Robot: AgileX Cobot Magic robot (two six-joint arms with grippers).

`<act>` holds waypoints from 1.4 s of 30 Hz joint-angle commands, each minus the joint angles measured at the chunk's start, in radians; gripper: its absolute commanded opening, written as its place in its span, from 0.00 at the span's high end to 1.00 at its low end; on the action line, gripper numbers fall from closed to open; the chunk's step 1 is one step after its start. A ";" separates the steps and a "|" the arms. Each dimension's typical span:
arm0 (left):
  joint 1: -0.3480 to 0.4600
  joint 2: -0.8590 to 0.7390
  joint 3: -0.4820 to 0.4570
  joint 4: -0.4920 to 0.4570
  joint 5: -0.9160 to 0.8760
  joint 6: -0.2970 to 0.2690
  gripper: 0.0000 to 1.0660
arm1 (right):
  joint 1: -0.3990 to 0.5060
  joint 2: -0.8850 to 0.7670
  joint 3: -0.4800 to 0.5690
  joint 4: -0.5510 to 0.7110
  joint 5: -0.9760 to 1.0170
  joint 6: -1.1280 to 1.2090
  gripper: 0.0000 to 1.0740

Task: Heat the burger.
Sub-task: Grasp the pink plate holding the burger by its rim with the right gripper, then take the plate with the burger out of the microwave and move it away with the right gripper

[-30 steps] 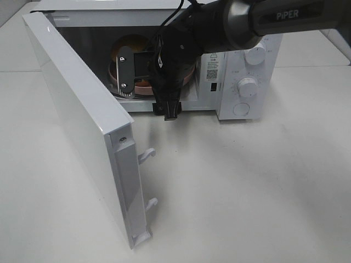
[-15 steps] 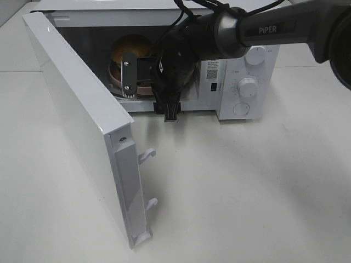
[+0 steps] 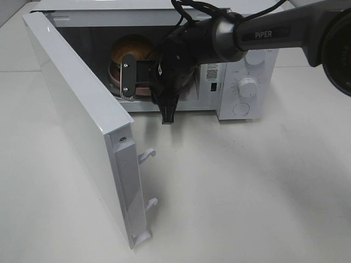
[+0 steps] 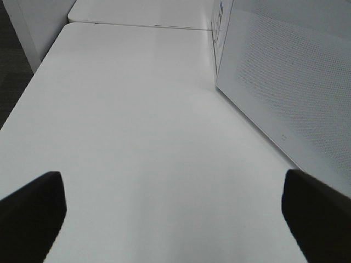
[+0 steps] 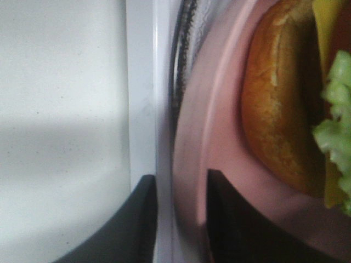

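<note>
My right gripper (image 5: 180,176) clamped on pink plate (image 5: 216,98) rim, burger (image 5: 274,109) on plate, inside open microwave (image 3: 258,104), my left gripper (image 4: 173,181) spread wide, holding nothing.

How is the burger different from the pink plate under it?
The burger is golden-brown with green lettuce and yellow cheese; the plate is plain pink. The burger is domed; the plate is flatter and wider. The right gripper's fingers straddle the plate's rim, not the burger. Both are round and sit inside the open microwave.
</note>
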 commanded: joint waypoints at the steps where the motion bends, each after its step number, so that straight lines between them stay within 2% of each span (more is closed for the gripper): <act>1: 0.004 -0.014 0.002 -0.003 -0.007 0.000 0.06 | 0.001 0.001 -0.003 0.011 0.019 0.009 0.95; 2: 0.004 -0.014 0.002 -0.003 -0.007 0.000 0.06 | 0.004 -0.002 -0.003 0.011 0.032 0.008 1.00; 22: 0.004 -0.014 0.002 -0.003 -0.007 0.000 0.06 | 0.050 -0.064 -0.003 0.066 0.194 -0.074 1.00; 27: 0.004 -0.014 0.002 -0.003 -0.007 0.000 0.06 | 0.050 -0.123 0.059 0.066 0.124 -0.077 1.00; 29: 0.004 -0.014 0.002 -0.003 -0.007 0.000 0.06 | 0.050 -0.175 0.144 0.065 0.081 -0.120 1.00; 35: 0.004 -0.014 0.002 -0.003 -0.007 0.000 0.06 | 0.049 -0.217 0.209 0.061 0.074 -0.167 1.00; 37: 0.004 -0.014 0.002 -0.003 -0.007 0.000 0.06 | 0.049 -0.257 0.277 0.058 0.018 -0.179 1.00; 42: 0.004 -0.014 0.002 -0.003 -0.007 0.000 0.06 | 0.049 -0.309 0.356 0.047 -0.071 -0.179 1.00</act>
